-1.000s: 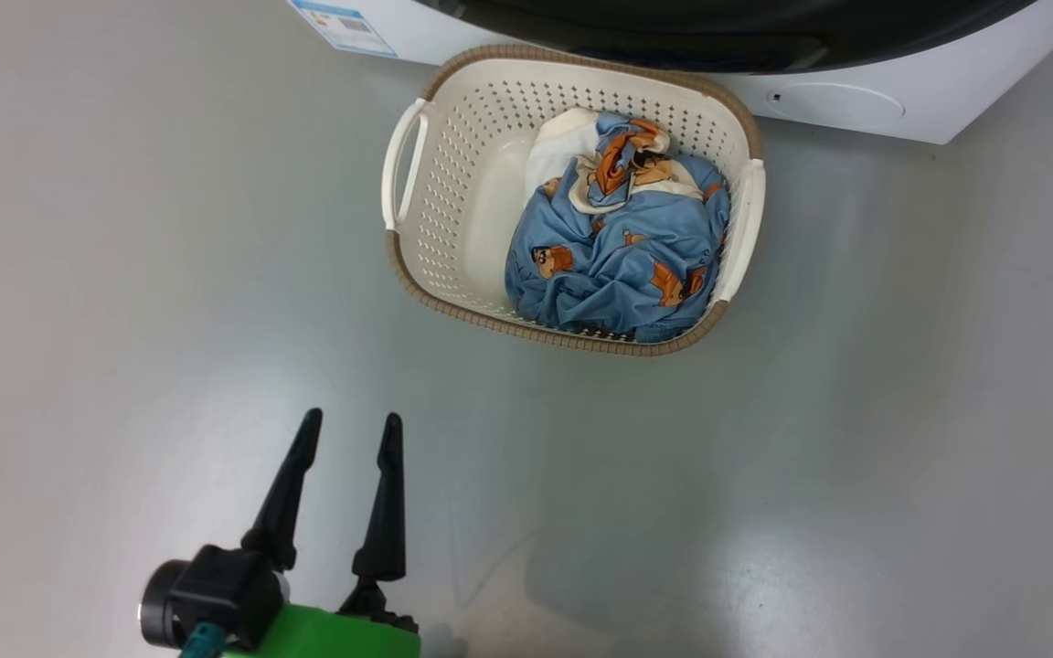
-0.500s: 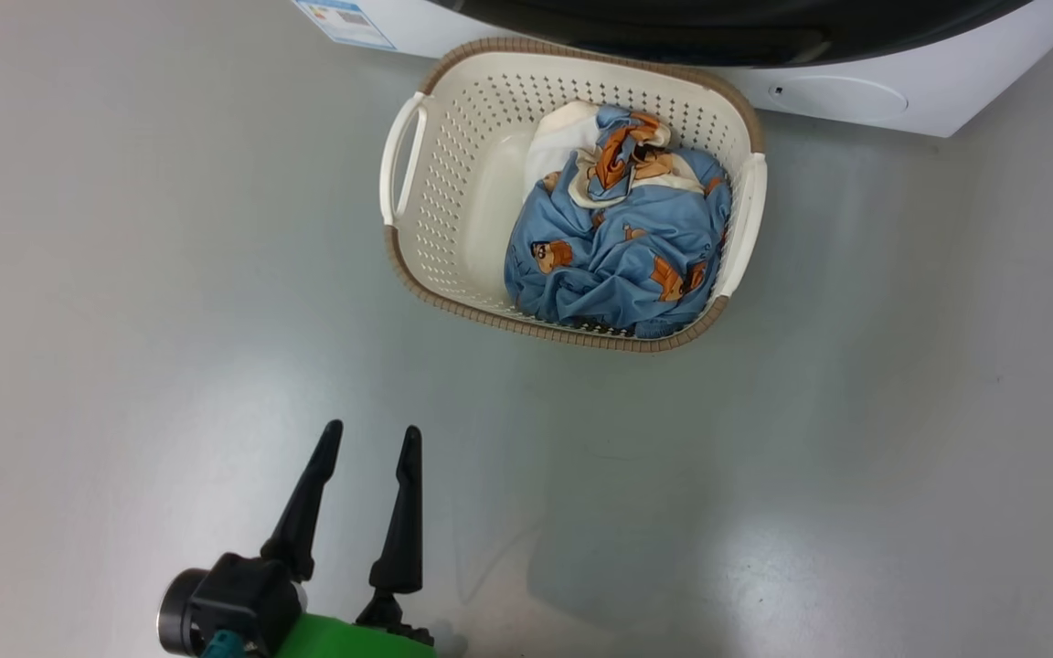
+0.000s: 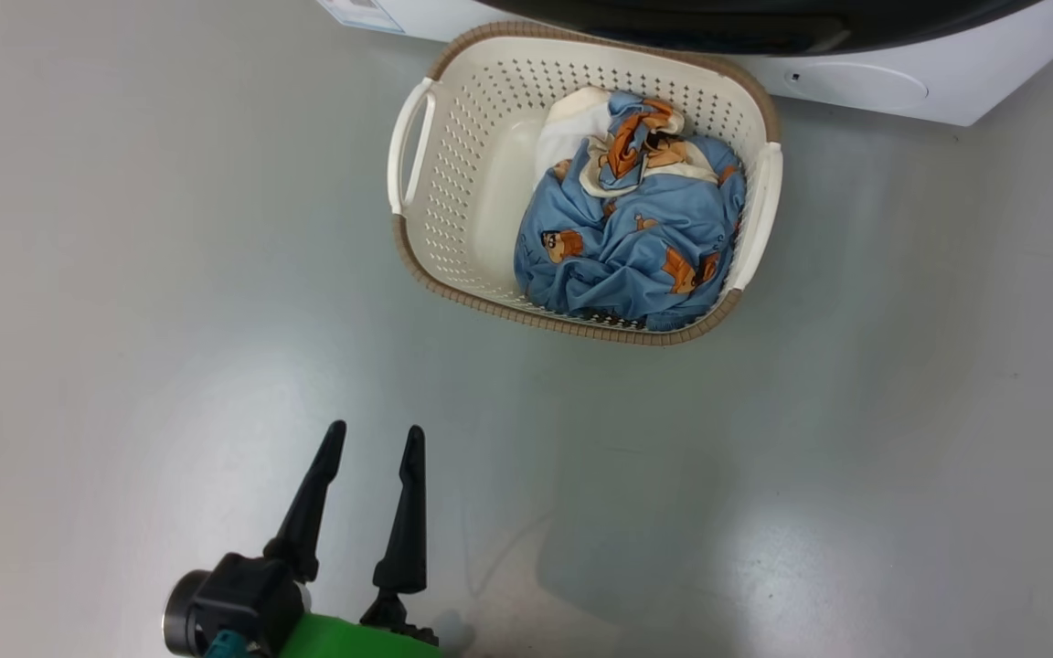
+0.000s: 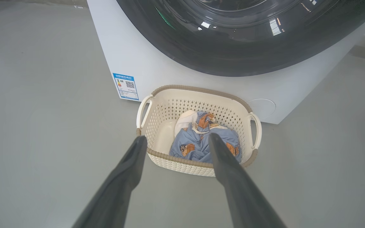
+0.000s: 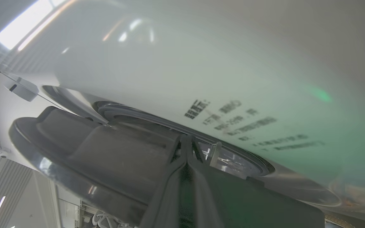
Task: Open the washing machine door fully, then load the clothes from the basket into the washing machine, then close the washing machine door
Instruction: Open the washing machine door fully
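Right fingers (image 5: 169, 183), pressed shut on nothing, sit at the door's (image 4: 233, 47) dark rim. Left fingers (image 3: 406, 521) stand wide, well short of the basket (image 3: 417, 265) of clothes (image 3: 636, 247) by the washer (image 4: 169, 69). Hooking the rim's edge and swinging it smoothly should open the door fully.

Smooth grey-green floor (image 3: 79, 274), glossy, unmarked. Pale light sheen (image 3: 764, 557) near right; soft shadow patch (image 3: 600, 567) beside it.
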Robot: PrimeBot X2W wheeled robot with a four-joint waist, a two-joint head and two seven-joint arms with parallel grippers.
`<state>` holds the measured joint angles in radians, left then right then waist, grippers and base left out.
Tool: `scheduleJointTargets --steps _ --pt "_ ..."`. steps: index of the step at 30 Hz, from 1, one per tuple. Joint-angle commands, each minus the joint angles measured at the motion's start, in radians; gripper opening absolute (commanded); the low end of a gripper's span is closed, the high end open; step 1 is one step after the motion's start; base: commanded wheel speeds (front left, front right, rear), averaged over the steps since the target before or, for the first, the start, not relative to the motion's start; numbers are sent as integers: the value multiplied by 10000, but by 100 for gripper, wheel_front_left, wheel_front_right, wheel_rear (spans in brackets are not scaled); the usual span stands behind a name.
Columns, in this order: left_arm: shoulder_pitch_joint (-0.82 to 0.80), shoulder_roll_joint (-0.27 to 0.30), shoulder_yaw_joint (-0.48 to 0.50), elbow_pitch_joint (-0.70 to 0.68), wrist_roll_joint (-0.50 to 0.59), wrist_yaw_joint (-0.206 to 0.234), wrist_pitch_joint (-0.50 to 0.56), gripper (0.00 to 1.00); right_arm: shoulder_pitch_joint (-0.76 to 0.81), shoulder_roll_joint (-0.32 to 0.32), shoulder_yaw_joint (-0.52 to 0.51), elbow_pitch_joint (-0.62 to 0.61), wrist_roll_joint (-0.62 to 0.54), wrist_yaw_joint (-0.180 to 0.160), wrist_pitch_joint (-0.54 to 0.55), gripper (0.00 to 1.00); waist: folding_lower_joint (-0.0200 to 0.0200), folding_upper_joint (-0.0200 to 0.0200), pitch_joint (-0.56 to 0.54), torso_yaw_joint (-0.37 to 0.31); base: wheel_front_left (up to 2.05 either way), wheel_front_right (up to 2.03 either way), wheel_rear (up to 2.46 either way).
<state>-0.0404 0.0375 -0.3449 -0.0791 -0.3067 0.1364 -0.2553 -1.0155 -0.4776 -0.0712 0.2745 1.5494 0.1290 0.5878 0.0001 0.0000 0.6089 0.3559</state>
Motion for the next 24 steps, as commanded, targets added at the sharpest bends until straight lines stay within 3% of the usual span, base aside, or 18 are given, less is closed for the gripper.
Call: scheduleJointTargets --steps 1,24 --pt "64 127 262 -194 -81 51 -65 100 -116 -60 186 -289 -69 17 2 0 0 0 -70 68 0 0 0" --pt "-1 127 486 -116 -165 64 -65 100 27 -144 731 -429 248 17 628 0 0 0 -289 -28 0 0 0"
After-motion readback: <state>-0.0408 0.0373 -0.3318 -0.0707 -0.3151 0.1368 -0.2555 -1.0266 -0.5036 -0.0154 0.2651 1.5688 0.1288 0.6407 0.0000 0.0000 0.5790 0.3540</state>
